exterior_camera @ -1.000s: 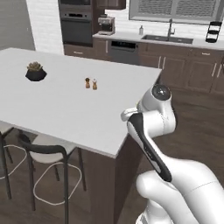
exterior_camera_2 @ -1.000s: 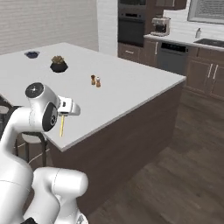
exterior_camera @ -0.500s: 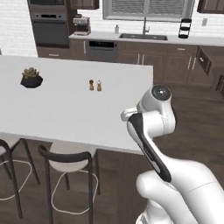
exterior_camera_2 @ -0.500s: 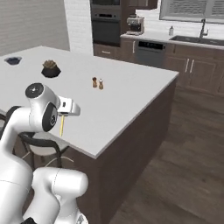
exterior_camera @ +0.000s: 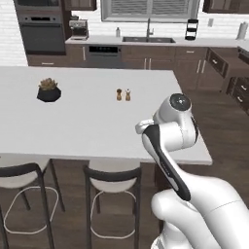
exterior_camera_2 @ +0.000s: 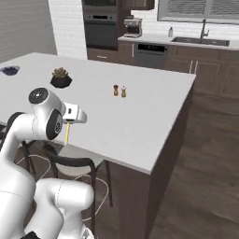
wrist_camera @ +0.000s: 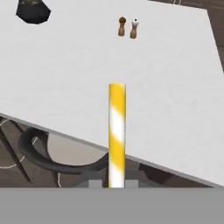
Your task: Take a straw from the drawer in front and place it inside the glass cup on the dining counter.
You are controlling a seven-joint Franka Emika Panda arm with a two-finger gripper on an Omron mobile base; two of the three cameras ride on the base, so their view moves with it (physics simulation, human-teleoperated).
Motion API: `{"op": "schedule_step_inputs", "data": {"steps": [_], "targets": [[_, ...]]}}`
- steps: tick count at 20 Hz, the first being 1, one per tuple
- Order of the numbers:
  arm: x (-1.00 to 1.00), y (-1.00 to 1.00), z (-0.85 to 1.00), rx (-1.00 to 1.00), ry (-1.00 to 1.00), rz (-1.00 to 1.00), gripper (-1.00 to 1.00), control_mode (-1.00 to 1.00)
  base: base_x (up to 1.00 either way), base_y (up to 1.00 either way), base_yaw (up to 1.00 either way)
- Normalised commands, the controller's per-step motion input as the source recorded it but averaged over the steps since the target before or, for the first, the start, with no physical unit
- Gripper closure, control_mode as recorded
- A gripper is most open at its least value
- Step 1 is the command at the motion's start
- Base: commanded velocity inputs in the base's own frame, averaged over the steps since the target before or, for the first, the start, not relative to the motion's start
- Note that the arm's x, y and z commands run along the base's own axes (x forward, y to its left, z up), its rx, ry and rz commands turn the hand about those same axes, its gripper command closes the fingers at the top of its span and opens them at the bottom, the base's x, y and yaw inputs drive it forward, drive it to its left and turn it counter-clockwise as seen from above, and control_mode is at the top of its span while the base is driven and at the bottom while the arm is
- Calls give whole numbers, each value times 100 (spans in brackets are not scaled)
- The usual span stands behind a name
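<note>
My gripper (wrist_camera: 114,183) is shut on the straw (wrist_camera: 117,131), a yellow-and-white striped stick that points out over the near edge of the dining counter (wrist_camera: 65,78). From the right base view, the straw (exterior_camera_2: 67,133) hangs below the gripper (exterior_camera_2: 70,122), seen over the white counter top (exterior_camera_2: 140,116). My arm hides the gripper in the left base view, in front of the counter (exterior_camera: 97,121). A dark brown drawer (exterior_camera: 221,59) stands pulled out among the cabinets at the far right. The glass cup is out of view.
On the counter stand a dark plant pot (exterior_camera: 48,91) (exterior_camera_2: 61,79) and two small shakers (exterior_camera: 123,95) (exterior_camera_2: 119,90). A bowl of dark berries (exterior_camera_2: 9,70) sits at its far left. Black-backed stools (exterior_camera: 114,175) stand under the near edge, one right below my hand (wrist_camera: 57,162).
The whole picture has shifted, so the base has moved and turned along the counter. The arm keeps its pose and the straw stays in the gripper.
</note>
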Motion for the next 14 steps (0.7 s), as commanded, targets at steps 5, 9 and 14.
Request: {"op": "schedule_step_inputs", "data": {"steps": [5, 9, 14], "targets": [[0, 0, 0, 0, 0, 0, 100, 100, -19, 100, -25], [0, 0, 0, 0, 0, 0, 100, 100, -20, 100, -23], [0, 0, 0, 0, 0, 0, 100, 100, -22, 100, -21]]}}
